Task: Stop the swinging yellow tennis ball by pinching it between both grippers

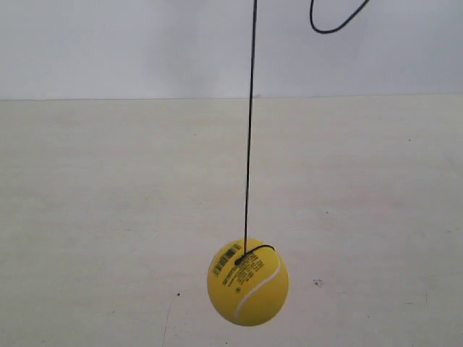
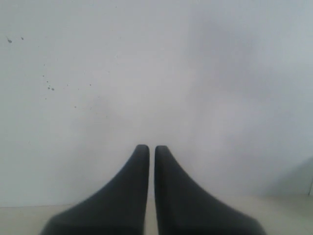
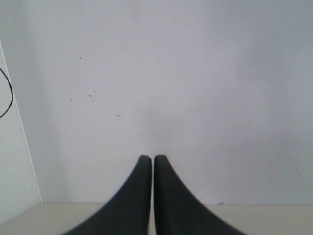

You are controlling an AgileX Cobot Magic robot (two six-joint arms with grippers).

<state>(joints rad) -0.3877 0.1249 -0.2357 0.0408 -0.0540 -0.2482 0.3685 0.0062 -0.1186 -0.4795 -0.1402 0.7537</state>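
The yellow tennis ball [image 1: 248,282] hangs on a thin black string [image 1: 249,137] low in the exterior view, above the pale tabletop, showing its white seam, black text and barcode. Neither gripper appears in the exterior view. In the left wrist view my left gripper [image 2: 147,147] is shut, its two black fingers nearly touching with nothing between them, facing a white wall. My right gripper [image 3: 147,157] in the right wrist view is likewise shut and empty, facing the wall. The ball shows in neither wrist view.
A pale beige tabletop [image 1: 108,217] meets a white wall [image 1: 145,43] at the back. A loop of black cable [image 1: 336,25] hangs at the upper right of the exterior view, and a black cable [image 3: 6,95] curves at the edge of the right wrist view.
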